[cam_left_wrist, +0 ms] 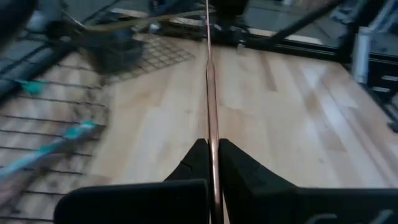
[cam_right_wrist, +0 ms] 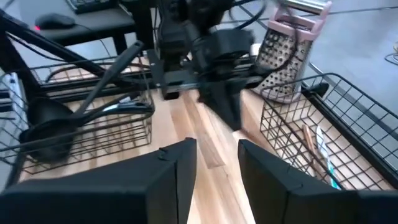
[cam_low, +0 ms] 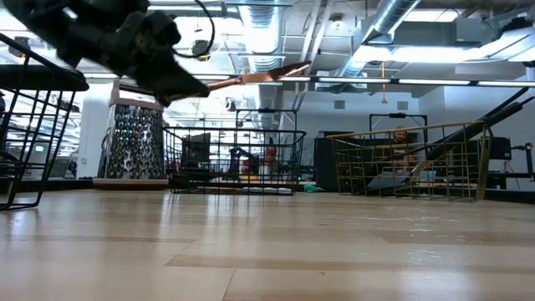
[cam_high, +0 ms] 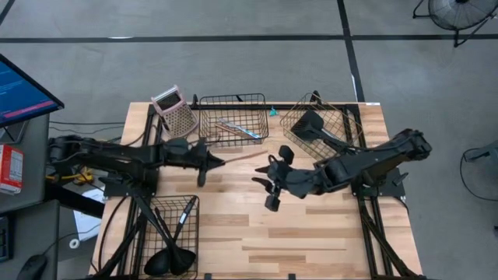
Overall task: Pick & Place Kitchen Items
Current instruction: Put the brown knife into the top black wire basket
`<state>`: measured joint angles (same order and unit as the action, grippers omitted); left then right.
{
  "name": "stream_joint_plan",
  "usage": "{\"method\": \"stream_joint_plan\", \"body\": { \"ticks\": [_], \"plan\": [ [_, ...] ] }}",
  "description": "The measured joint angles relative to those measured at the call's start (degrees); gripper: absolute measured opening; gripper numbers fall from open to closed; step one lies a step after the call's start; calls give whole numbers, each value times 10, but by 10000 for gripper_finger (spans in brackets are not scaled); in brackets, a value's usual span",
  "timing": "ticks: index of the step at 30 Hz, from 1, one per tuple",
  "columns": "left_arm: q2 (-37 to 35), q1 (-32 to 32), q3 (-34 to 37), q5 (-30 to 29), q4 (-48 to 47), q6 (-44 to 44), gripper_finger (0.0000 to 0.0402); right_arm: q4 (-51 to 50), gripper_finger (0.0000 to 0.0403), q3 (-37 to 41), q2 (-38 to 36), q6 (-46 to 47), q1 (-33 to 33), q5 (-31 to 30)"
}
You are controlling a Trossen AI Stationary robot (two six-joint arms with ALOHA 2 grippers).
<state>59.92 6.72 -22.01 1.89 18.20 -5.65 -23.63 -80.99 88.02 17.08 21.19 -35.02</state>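
Note:
My left gripper (cam_high: 216, 162) is shut on a slim copper-coloured piece (cam_high: 245, 157), held above the middle of the table. The piece also shows in the low view (cam_low: 259, 77). My right gripper (cam_high: 264, 185) is open and empty, just to the right of the piece's free end and facing the left gripper (cam_right_wrist: 224, 106). A silver-teal piece (cam_high: 241, 131) lies in the black wire basket (cam_high: 233, 117) at the far edge. A black spatula (cam_high: 315, 128) lies in the copper wire basket (cam_high: 342, 117). Black ladles (cam_high: 171, 257) stick out of a black basket (cam_high: 173, 214) at the near left. My left gripper pinches one end of the copper-coloured piece (cam_left_wrist: 212, 146) between its two fingers (cam_left_wrist: 198, 163). The fingers come level from the table's left. The piece runs straight on ahead of them toward the right. It is lifted clear of the table, roughly level.
A pink-handled metal grater (cam_high: 175, 109) stands at the far left beside the black basket. Bare wooden table top (cam_high: 311, 233) lies in the near middle and near right. A monitor (cam_high: 23, 89) and desk clutter stand off the table's left side.

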Motion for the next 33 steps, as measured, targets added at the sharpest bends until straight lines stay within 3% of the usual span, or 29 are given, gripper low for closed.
{"method": "stream_joint_plan", "body": {
  "ticks": [7,12,15,20,33],
  "plan": [
    [-8,93,-120,-2,-175,52,0,-3,117,0,-12,6,17,-13],
    [25,156,-202,-2,-277,147,0,-11,116,0,-12,14,23,-14],
    [50,205,-235,-5,-312,159,0,-24,116,0,-12,35,22,-15],
    [93,257,-246,-4,-320,157,0,-38,116,0,-12,43,23,-16],
    [199,261,-246,-25,-301,131,0,-53,116,0,-12,66,22,-15]
  ]
}}
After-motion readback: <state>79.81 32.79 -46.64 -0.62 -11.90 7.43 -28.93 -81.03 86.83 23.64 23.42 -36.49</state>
